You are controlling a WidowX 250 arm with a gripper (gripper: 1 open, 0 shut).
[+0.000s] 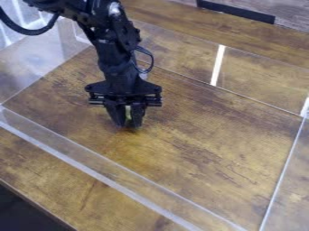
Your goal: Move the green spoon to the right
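Observation:
My black gripper (126, 117) points down at the wooden tabletop (205, 135), left of the middle of the walled area. Its two fingers are closed around a small yellow-green piece, the handle of the green spoon (130, 116), which shows only as a sliver between the fingers. The spoon's metal bowl is mostly hidden behind the gripper. The arm rises from the gripper toward the upper left corner of the view.
A low clear plastic wall (72, 153) runs along the near side, and another (290, 171) along the right side. A bright glare streak (219, 65) lies on the table at the back. A dark object (236, 9) sits at the top edge.

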